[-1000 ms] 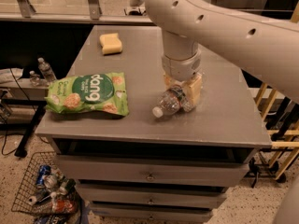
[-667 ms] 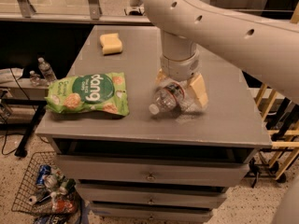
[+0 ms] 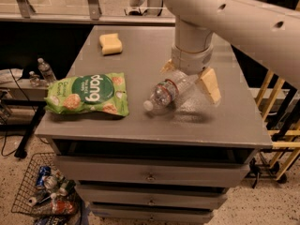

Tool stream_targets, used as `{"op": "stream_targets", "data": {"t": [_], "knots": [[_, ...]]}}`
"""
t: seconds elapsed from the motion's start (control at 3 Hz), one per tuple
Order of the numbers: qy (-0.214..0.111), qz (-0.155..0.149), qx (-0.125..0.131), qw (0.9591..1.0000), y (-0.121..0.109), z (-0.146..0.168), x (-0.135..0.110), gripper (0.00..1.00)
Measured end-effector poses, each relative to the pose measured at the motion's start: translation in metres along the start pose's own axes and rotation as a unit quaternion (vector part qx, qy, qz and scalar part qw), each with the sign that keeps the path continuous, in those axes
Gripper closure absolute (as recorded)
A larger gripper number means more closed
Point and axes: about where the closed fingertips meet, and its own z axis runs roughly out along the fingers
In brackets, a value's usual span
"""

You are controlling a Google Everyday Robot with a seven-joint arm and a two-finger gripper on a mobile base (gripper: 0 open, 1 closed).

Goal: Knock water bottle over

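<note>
Camera view: the water bottle lies on its side just right of the frame's centre, on the matte grey top of the cabinet. It is clear, ribbed plastic. Its white cap points to the lower left and a white-and-red label band wraps its middle. Its base end sits up and to the right, between the gripper's fingers.

The gripper hangs from a thick, smooth white arm with round holes, which comes in from the upper right. Its 2 tan, flat, wedge-like fingers are spread wide apart, 1 on each side of the bottle's base. I cannot tell whether either pad touches the plastic.

At centre left, well apart from the bottle's cap, lies a flat, crinkled green snack bag with white lettering. A squarish yellow sponge rests near the far edge, upper left. Below the top are grey drawers with small round knobs. 2 small clear bottles stand at the left edge, and a wire basket of cans sits on the speckled floor at lower left.
</note>
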Motion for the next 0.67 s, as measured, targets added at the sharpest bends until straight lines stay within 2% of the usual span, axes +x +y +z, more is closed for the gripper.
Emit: {"op": "stream_targets", "data": {"t": [0.33,0.67], "knots": [[-0.019,0.032,0.056,0.9977,0.011,-0.034,0.018,0.00],[-0.040,0.050,0.100,0.9929,0.020,-0.062,0.033,0.00]]}}
